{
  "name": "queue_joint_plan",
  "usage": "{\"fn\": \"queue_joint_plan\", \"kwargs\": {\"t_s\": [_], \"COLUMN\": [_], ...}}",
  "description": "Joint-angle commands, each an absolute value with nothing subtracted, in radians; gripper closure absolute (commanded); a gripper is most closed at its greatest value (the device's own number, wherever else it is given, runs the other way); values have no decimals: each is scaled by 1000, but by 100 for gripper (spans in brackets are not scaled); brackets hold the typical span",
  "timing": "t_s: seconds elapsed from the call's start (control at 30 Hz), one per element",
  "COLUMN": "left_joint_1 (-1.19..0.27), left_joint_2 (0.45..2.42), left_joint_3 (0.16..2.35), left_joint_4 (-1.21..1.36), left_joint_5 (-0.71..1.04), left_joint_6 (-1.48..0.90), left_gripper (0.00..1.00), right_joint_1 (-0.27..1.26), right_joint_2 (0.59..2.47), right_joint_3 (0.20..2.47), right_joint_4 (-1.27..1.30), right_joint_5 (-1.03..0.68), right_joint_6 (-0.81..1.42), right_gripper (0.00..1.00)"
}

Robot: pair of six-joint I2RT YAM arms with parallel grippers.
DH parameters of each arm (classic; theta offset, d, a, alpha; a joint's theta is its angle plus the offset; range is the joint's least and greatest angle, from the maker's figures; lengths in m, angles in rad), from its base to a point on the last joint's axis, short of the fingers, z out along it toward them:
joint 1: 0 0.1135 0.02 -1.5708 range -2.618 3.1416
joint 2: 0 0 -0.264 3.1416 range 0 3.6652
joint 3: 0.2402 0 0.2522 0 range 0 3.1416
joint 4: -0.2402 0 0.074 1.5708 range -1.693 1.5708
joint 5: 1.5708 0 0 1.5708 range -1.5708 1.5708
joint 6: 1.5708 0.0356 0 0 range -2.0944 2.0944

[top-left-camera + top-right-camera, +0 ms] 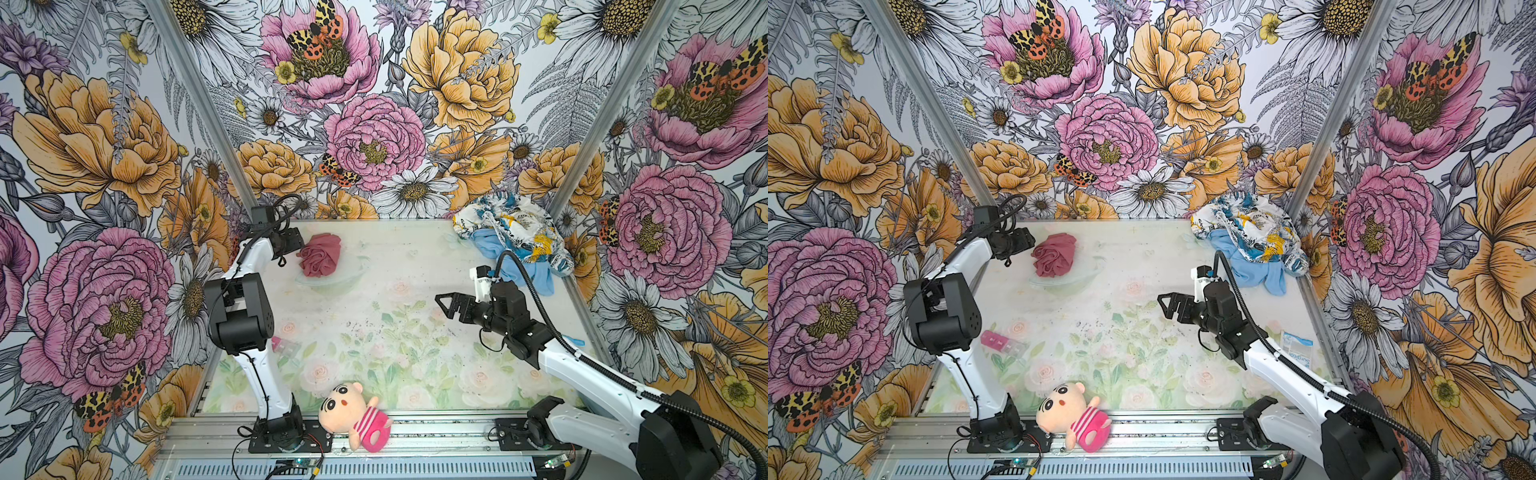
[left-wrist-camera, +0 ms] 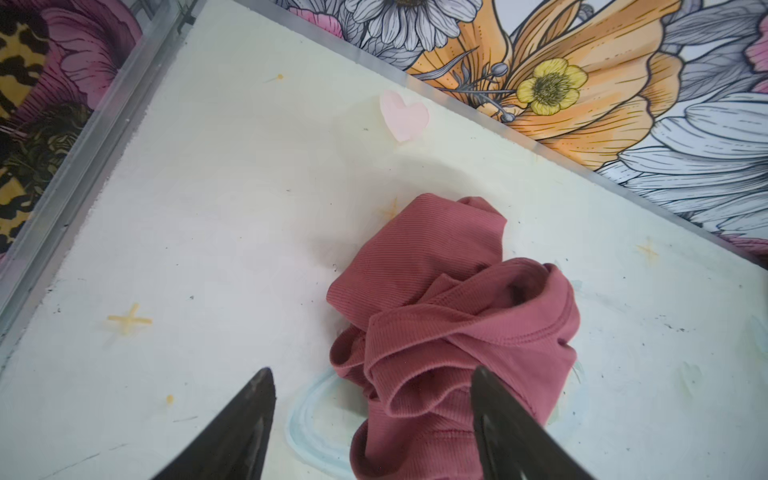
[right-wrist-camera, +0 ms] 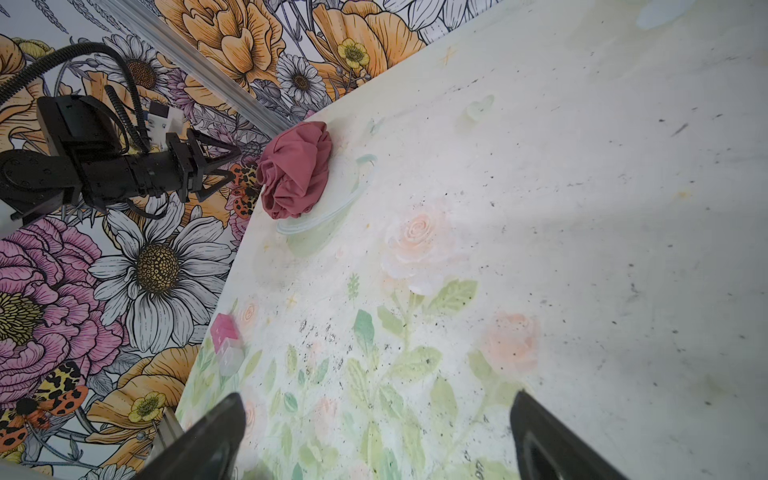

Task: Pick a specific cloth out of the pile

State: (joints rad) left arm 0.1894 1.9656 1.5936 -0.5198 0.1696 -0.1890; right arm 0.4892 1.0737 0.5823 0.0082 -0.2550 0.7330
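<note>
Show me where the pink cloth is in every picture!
In a top view: cloth at the back left of the table.
In a top view: same spot.
Left wrist: close up, right by the left end effector.
Right wrist: small and far off.
Shared landmark: the pale ring under it.

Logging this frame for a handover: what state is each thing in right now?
Pile: heaped in the far right corner.
Cloth: crumpled, lying apart from the pile, unheld.
Left gripper: open, beside the cloth.
Right gripper: open, empty.
Doll: lying face up.
</note>
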Motion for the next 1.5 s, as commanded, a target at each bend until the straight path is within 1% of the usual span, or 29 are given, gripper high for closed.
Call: {"fn": "queue_joint_plan", "kwargs": {"t_s": [0.0,0.03,0.07,0.1,0.2,0.27,0.33,0.4,0.43,0.5,0.53,0.57,0.63,0.73,0.77,0.8,0.87,0.9,0.93,1.0,1.1,1.17,1.23,1.3,1.33,1.4,1.47], "left_joint_1": [172,158,140,119,1,-103,-178,-212,-216,-203,-195,-190,-194,-99,-83,-78,-71,-78,-90,-100,-99,-95,-91,-82,-70,-60,-76], "left_joint_2": [1853,1785,1718,1659,1445,1335,1290,1284,1288,1306,1328,1360,1390,1510,1509,1509,1571,1567,1547,1571,1560,1564,1566,1561,1559,1557,1556], "left_joint_3": [1505,1439,1359,1278,986,775,609,491,443,364,340,329,332,261,244,250,281,295,303,304,311,316,323,337,347,353,342], "left_joint_4": [-498,-472,-432,-384,-167,72,298,495,576,734,796,848,893,1156,1175,1136,1154,1132,1078,1111,1084,1082,1071,1037,1012,995,1020], "left_joint_5": [172,126,56,-17,-342,-548,-688,-749,-745,-666,-599,-579,-591,-439,-372,-352,-359,-358,-366,-371,-380,-376,-373,-363,-350,-346,-372], "left_joint_6": [-230,-243,-257,-267,-285,-202,-85,5,21,15,29,45,79,40,32,25,26,32,39,57,49,46,44,34,22,11,19], "left_gripper": [17,2,1,1,1,1,1,1,1,1,1,1,1,1,1,1,1,1,1,1,1,1,1,1,1,1,1], "right_joint_1": [485,478,468,455,394,329,267,229,216,199,193,187,172,129,114,98,71,62,57,51,34,19,19,15,15,8,2], "right_joint_2": [1053,1046,1031,1013,965,948,921,880,860,831,820,817,834,900,927,962,1053,1113,1166,1257,1386,1473,1557,1519,1532,1529,1536], "right_joint_3": [615,622,624,621,617,622,613,585,567,518,475,439,368,282,249,217,172,165,167,178,226,245,252,292,316,362,370], "right_joint_4": [0,-18,-28,-30,-69,-122,-138,-136,-133,-80,-11,52,182,398,475,569,742,813,885,995,1056,1090,1176,1039,1009,920,917], "right_joint_5": [-222,-208,-192,-183,-90,-11,32,118,181,274,296,323,364,366,358,347,318,302,289,224,183,113,49,26,7,31,47], "right_joint_6": [706,692,683,673,629,597,548,471,427,304,236,186,97,55,64,84,123,130,124,79,50,43,17,19,6,23,36], "right_gripper": [0,1,1,0,0,1,0,0,0,1,0,0,1,0,1,1,1,0,1,0,0,0,0,0,0,0,1]}}
